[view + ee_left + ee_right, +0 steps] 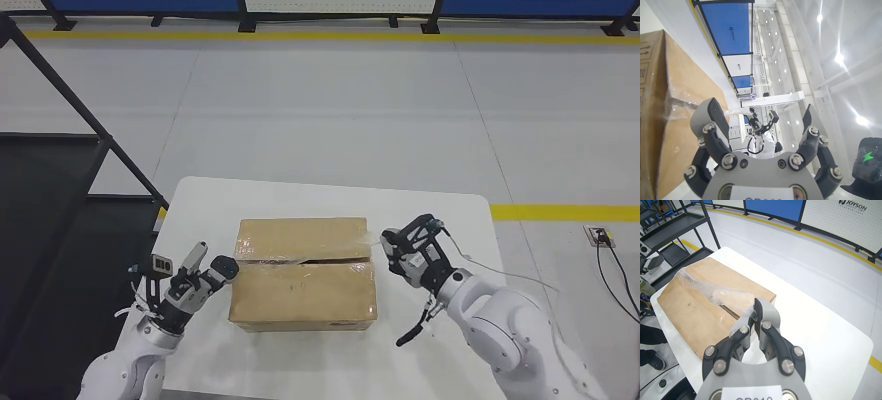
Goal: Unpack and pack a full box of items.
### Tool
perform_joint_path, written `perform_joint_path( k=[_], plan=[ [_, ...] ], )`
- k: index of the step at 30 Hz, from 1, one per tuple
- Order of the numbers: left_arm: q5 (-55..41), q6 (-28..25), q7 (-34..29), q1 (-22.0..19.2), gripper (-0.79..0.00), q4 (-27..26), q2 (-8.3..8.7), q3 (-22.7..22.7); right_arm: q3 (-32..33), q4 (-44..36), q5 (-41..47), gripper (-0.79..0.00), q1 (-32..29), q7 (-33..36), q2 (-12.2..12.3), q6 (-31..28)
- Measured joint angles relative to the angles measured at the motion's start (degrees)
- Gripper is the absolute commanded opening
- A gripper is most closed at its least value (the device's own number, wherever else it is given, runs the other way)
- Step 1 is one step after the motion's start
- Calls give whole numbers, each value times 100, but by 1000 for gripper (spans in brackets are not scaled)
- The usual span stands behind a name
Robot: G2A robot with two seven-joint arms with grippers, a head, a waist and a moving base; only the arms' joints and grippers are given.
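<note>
Box (pixel 305 280) mid-table (pixel 440 215) | my right gripper (pixel 755 315) pinched on clear tape (pixel 728 294) lifted off the top seam | my left gripper (pixel 762 110) jaws apart, beside the box end | risk, I judge: tape tears or slips; unbraced box drags.

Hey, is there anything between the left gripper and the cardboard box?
Nothing visible. The left gripper is open just beside one end of the cardboard box. The right gripper is shut on the peeled clear tape.
</note>
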Motion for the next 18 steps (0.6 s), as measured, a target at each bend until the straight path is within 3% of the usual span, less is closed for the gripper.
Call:
perform_joint_path(
  k=[18],
  plan=[
    [1, 74, 274, -960, 0, 1032, -158, 884, 79, 404, -1111, -785, -204, -1521, -17, -557]
  ],
)
